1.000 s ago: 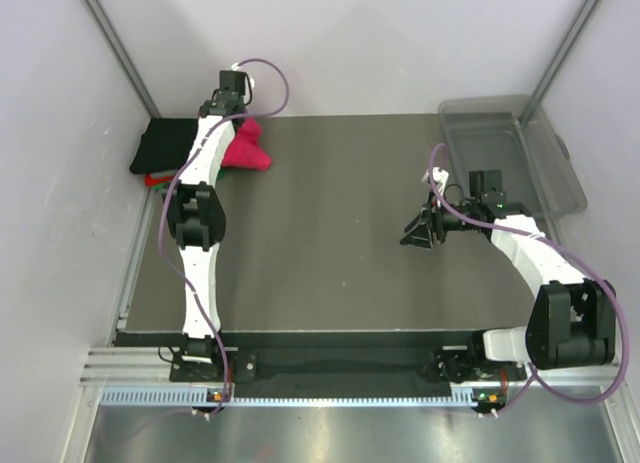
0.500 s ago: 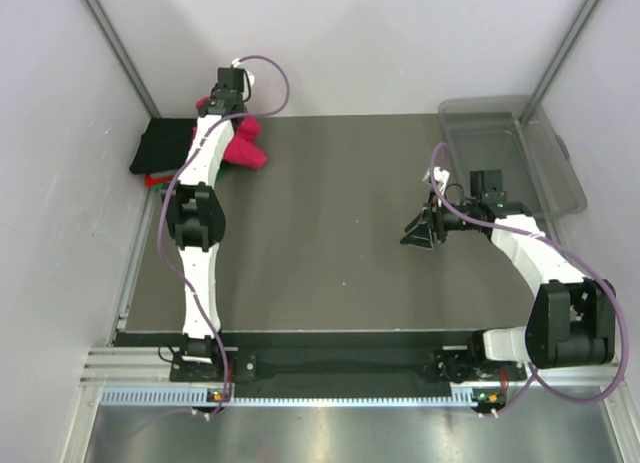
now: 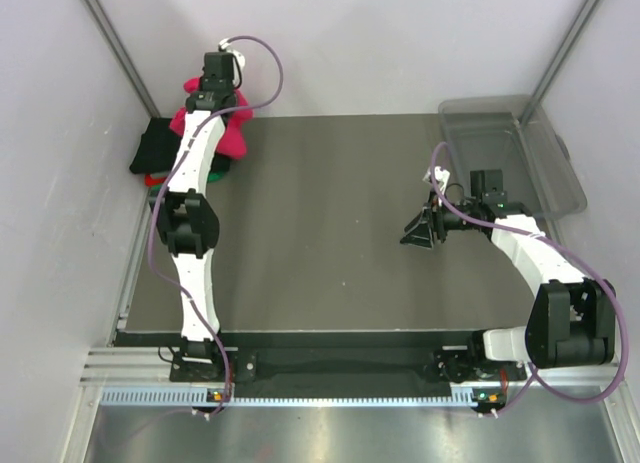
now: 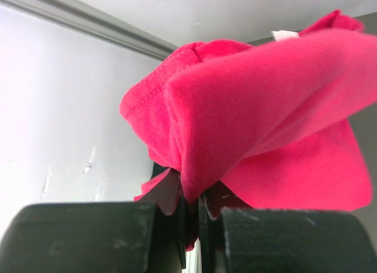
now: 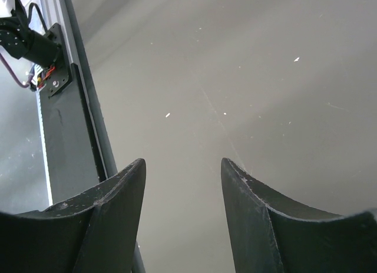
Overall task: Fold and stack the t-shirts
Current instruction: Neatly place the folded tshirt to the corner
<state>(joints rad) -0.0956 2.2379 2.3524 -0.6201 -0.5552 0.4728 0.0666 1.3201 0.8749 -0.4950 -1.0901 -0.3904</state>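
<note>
Left gripper is pressed together on a bunched fold of the bright pinkish-red t-shirt, the cloth pinched between its two dark fingers and spilling out above them in loose folds. A small white neck label shows at the upper edge of the fabric in the left wrist view. From above, the left arm reaches right across to the far left corner of the table, and the pinkish-red shirt hangs bunched around the wrist there, over the corner and against the back wall.

Just beside it, at the same far left corner, lies a folded black t-shirt. Slivers of red and green peek out under its near edge. These are probably the other folded tees in a stack, though they are too small to tell for sure.

Right gripper hovers over the right half of the table, well apart from the shirts, its fingers spread with only bare tabletop visible between them. It points toward the table's middle. A clear plastic bin sits at the far right corner, near the right arm.
</note>
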